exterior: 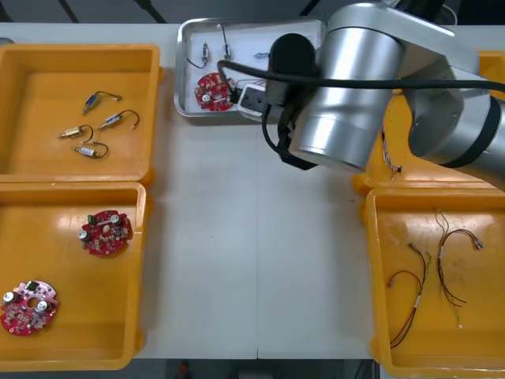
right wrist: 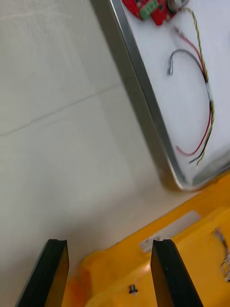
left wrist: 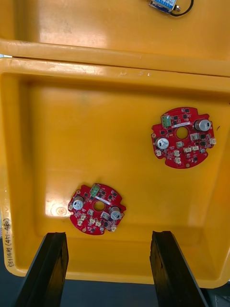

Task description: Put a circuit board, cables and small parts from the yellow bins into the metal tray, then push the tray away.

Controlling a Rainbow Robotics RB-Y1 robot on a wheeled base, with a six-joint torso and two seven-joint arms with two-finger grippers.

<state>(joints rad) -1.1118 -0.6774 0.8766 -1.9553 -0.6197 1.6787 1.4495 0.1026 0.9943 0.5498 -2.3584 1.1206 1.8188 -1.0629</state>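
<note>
1. The right gripper (right wrist: 109, 243): jaws released, its 2 black fingers (right wrist: 56, 268) apart with nothing between them. Under them lie the bare table (right wrist: 62, 120) and the rim of the far right bin (right wrist: 191, 254), orange in this view. Just past the fingers is a corner of the metal tray (right wrist: 143, 96).

2. The metal tray, white inside, sits at the far middle of the table between the far bins. Contents:
- 1 round red circuit board (exterior: 213, 91), toward the tray's near left corner.
- 1 red and yellow cable (right wrist: 207, 100), lying in a loose curve.
- A bent grey lead with a metal end, a branch of that cable.
- 2 further small parts (exterior: 207, 54) toward the far side.

In the front view the right arm (exterior: 347, 87) covers the tray's right portion.

3. The left gripper (left wrist: 108, 235): jaws released and empty. It hangs over the near left bin (left wrist: 48, 120). Contents:
- The nearer board (left wrist: 97, 209), flat, close to the fingers.
- The farther board (left wrist: 183, 137), flat, well apart from the first.

4. The far left bin (exterior: 24, 95). Contents: 4 loose metal pieces (exterior: 99, 122), each with a wire lead, none touching another.

5. The near right bin (exterior: 489, 316). Contents: several thin cables (exterior: 442, 260), red, yellow and dark, lying loose on its floor.
</note>
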